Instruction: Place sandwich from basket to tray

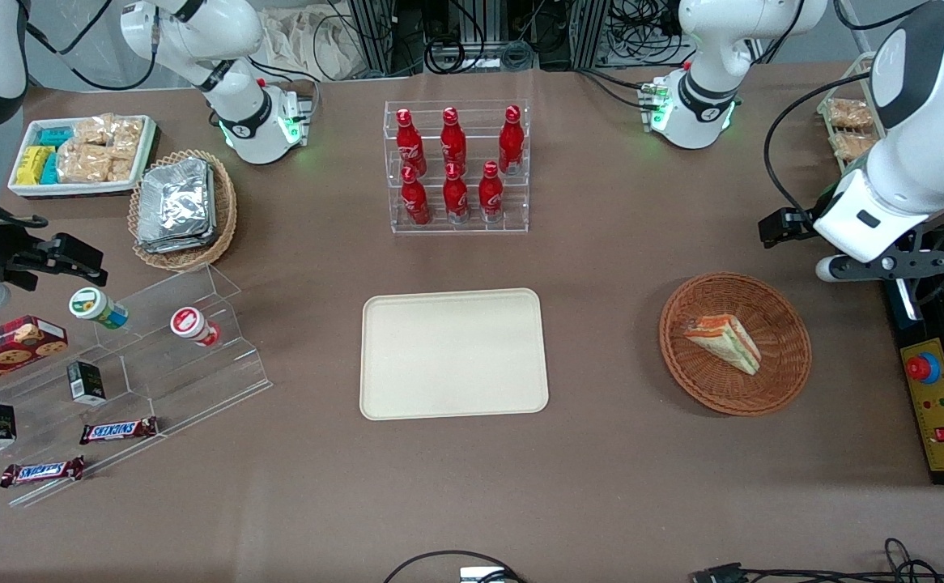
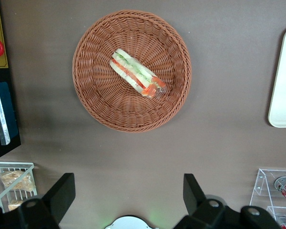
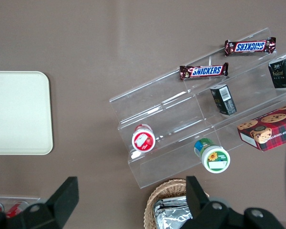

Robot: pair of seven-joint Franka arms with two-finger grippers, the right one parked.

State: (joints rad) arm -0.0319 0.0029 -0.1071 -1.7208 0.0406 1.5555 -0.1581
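On the counter [image 1: 601, 453]: tray [image 1: 453, 354] lies flat, bare | toward the working arm's end from the tray: basket [image 1: 735, 342], well apart, holds the sandwich [image 1: 723, 342] on its side | above the counter near the basket: gripper [image 2: 128, 193], fingers spread wide, holding nothing, clear of the sandwich.

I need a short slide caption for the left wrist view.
Open gripper hovering beside wrapped triangular sandwich in round reddish-brown wicker basket.

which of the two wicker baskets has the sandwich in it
The reddish-brown basket, toward the working arm's end, holds the sandwich; the lighter tan basket holds foil packets. The open end effector hangs above the table beside it.
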